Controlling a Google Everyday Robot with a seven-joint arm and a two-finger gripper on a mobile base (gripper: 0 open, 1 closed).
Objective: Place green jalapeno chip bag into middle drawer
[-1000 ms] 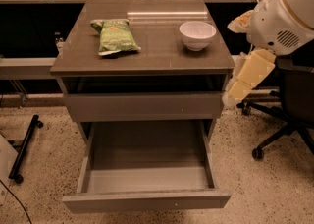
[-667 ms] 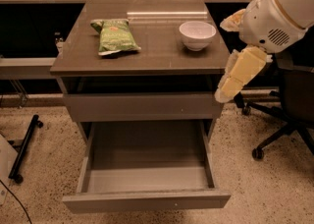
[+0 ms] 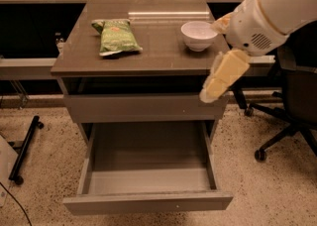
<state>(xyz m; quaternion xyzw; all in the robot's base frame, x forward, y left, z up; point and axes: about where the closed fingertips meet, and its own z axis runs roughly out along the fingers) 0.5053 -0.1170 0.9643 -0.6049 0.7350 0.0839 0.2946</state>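
Chip bag [image 3: 118, 35] lies flat on the counter's [image 3: 158, 49] left side, judged light, soft and slippery, best pinched at a sealed end seam; my gripper [image 3: 208, 93] hangs off the front-right corner (its spread I cannot tell), above the pulled-out drawer [image 3: 124, 204].

We see the drawer [image 3: 148, 202] standing open below the bench [image 3: 163, 59], its inside reachable from above. On the bench top, the chip bag [image 3: 117, 35] lies left and the bowl [image 3: 199, 34] right, with bare surface between them. Our end effector [image 3: 209, 93] hangs at the bench's front right corner, and a chair [image 3: 297, 101] crowds the bench's right side.
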